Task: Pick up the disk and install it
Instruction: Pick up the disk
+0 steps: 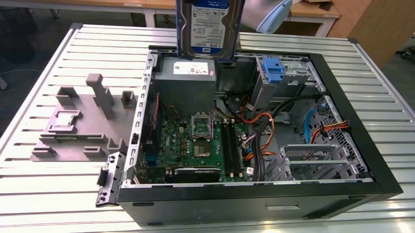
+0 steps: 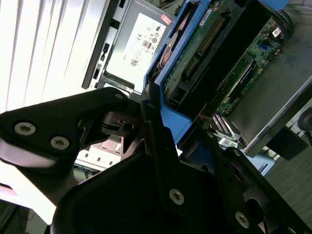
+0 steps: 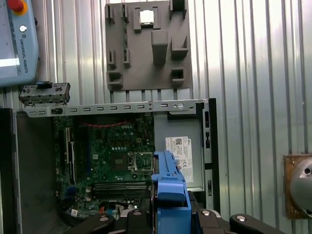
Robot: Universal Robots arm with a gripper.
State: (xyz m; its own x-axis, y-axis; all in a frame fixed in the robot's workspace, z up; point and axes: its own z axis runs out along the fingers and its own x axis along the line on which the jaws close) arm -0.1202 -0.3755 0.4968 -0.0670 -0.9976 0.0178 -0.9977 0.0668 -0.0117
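Disk (image 1: 209,24) hanging upright at the upper edge of the exterior view, above an open computer case (image 1: 363,160). Its blue-and-white label faces the camera and blue plastic rails run down its sides. The case lies on its side on a counter (image 1: 58,194) of pale, ribbed metal slats. Just beneath the disk sits a grey power supply box (image 1: 184,82) with a white sticker. Toward the exterior view's right, a blue plastic caddy (image 1: 275,70) stands in a metal bay. A green motherboard (image 1: 194,141) covers the case floor, and orange and black cables (image 1: 259,133) loop beside it. On the exterior view's left, a grey moulded fixture (image 1: 84,121) with upright pegs rests on the counter, apart from the case.

In the second wrist view, the black tool (image 2: 178,122) is clamped on the disk (image 2: 204,48). Its matte fingers (image 2: 161,146) press against the blue rail. The disk's green circuit-board underside shows, with the power supply box (image 2: 141,44) beyond it.

In the first wrist view, the disk (image 3: 168,187) appears edge-on as a blue strip gripped in the tool (image 3: 170,217), with black fingers (image 3: 229,224) either side. Beyond it lie the motherboard (image 3: 107,156) and the stickered power supply box (image 3: 180,156). Farther off, the grey fixture (image 3: 146,44) sits on the slatted counter (image 3: 253,73). A grey control pendant (image 3: 14,44) with a red button lies beside the case.
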